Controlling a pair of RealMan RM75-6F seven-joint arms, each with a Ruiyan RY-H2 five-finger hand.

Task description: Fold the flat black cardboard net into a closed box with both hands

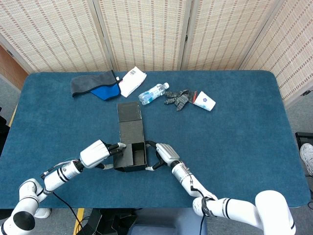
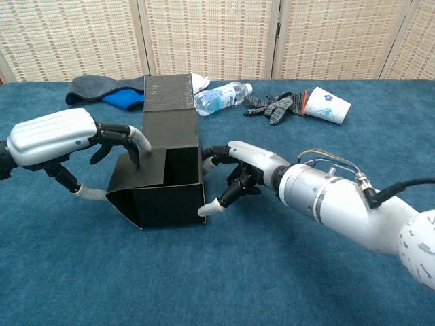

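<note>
We've got the half-folded black cardboard box point(image 2: 163, 180) at table centre, 6 o'clock of the clear plastic water bottle point(image 1: 153, 92). Left hand point(image 2: 64, 139) pushing the side flap inward, right hand point(image 2: 238, 173) bracing the opposite wall, neither gripping. Risk: uneven push skids or collapses it

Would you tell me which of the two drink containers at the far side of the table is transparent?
The water bottle, lying clear with a blue label; the paper cup beside the gloves is opaque white.
</note>
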